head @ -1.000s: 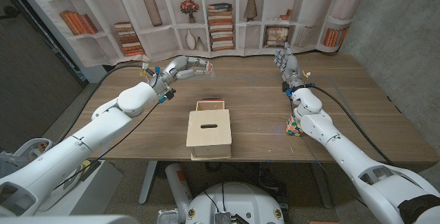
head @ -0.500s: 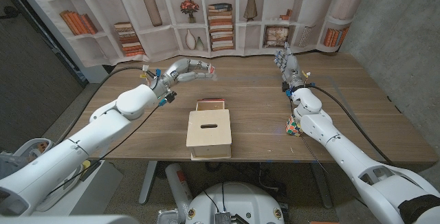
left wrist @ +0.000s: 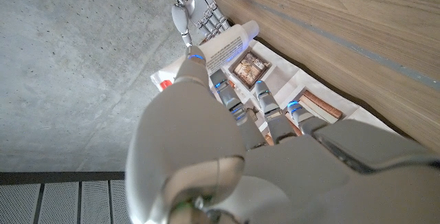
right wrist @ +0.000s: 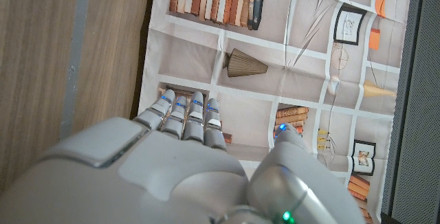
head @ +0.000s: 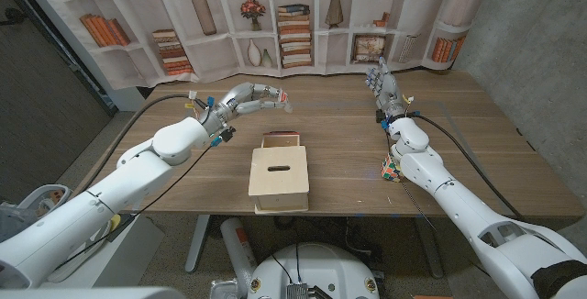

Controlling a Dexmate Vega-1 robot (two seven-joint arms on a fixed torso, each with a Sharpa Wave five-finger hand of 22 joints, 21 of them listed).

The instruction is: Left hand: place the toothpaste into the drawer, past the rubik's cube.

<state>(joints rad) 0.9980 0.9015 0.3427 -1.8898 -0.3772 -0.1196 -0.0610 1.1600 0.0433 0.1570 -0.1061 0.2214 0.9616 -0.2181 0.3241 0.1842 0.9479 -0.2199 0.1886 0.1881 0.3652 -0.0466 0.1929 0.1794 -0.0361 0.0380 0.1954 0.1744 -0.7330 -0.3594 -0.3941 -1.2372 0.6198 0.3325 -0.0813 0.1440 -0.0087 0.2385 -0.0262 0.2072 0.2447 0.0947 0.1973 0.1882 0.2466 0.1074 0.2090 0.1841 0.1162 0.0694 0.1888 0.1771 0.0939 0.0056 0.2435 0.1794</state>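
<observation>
Both hands raised, left hand point(head: 248, 96) gripping toothpaste point(left wrist: 230, 43), label clear at wrist, right hand point(head: 380, 83) empty, fingers apart.

Wooden surface point(head: 330, 166) with a printed bookshelf backdrop point(head: 275, 15) behind it

The backdrop hangs along the far edge and shows books, vases, a flower pot and framed pictures on white shelves. A grey concrete wall point(head: 532, 51) stands at the right and a dark panel point(head: 46, 88) at the left. In the right wrist view the backdrop's shelves point(right wrist: 289, 59) show books and a cone-shaped ornament.
</observation>
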